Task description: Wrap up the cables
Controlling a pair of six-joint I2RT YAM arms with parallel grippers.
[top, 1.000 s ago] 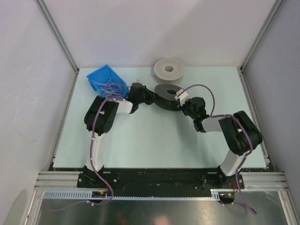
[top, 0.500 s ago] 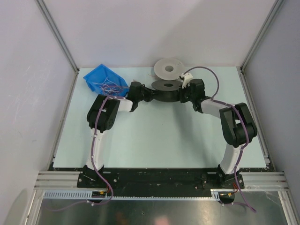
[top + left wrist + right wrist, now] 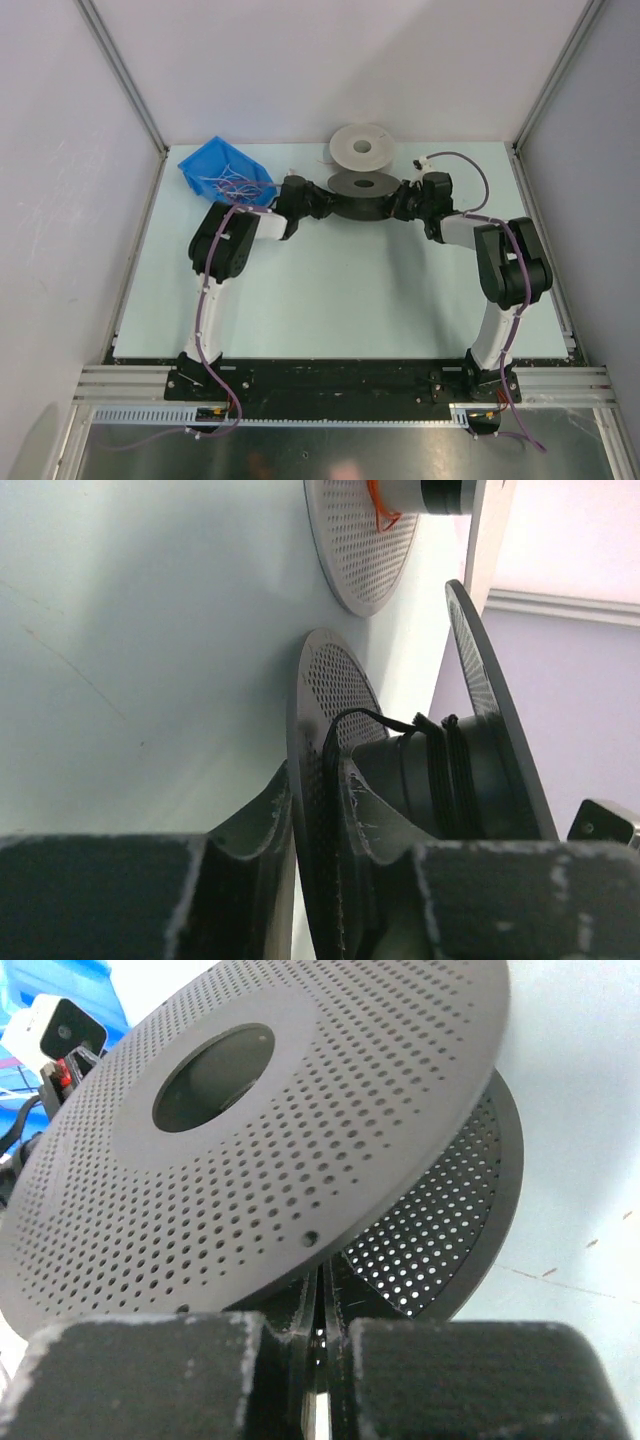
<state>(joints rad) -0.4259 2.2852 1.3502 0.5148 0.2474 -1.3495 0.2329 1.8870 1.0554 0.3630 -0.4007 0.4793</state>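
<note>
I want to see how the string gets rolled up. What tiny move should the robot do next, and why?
Probably turn the dark spool a little. The black cable already wraps its hub a few times, and a loose stretch runs to the left gripper, clamped on the lower flange. The right gripper sits shut at the opposite side.

dark spool (image 3: pixel 358 190): looking matt charcoal plastic, flanges perforated | cable (image 3: pixel 445 765) on its hub: showing matt black cord | pale spool (image 3: pixel 361 147) at twelve o'clock: looking matt grey plastic | bin (image 3: pixel 215 165) at ten o'clock: looking smooth blue plastic | table (image 3: pixel 330 300): looking smooth, pale, matt | left gripper (image 3: pixel 312 815): showing rough matt black, scuffed whitish
</note>
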